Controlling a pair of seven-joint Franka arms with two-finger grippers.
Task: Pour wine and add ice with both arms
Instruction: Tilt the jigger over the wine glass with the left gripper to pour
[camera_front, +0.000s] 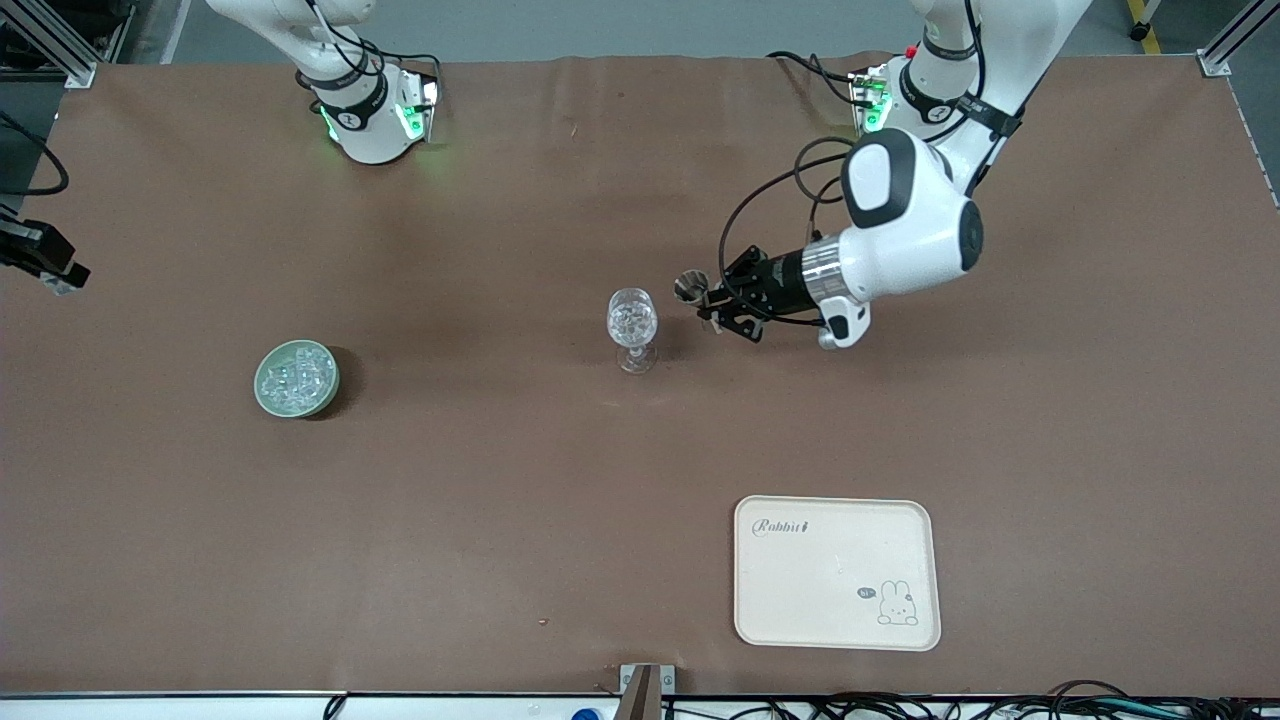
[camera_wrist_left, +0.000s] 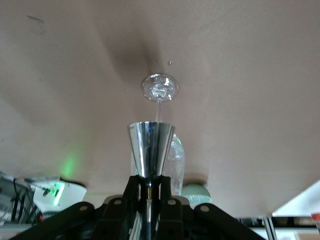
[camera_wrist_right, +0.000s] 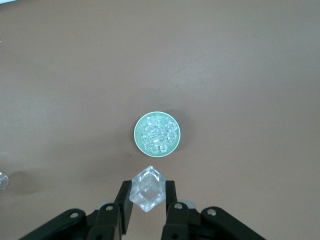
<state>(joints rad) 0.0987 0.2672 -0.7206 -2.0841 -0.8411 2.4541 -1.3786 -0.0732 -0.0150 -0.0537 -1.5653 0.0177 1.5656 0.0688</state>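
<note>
Right gripper (camera_wrist_right: 145, 200), high over the green bowl (camera_wrist_right: 156, 133), pinches one ice cube (camera_wrist_right: 147, 189): slick, light, hard, best gripped on flat faces. Left gripper (camera_front: 722, 303) clamps a metal cup (camera_front: 690, 287) beside the glass (camera_front: 632, 328), fragile, w/ ice inside, mid-table. Brown mat (camera_front: 500, 500), tray (camera_front: 836, 572) nearer the camera.

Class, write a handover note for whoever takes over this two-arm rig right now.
Left end effector: shut on a metal measuring cup, tipped sideways beside the stemmed glass.
Right end effector: shut on one ice cube, over the green bowl of ice.
Done: cube picked.
To do: carry it to the glass, drop it in. Whether wine is poured, I cannot tell.
</note>
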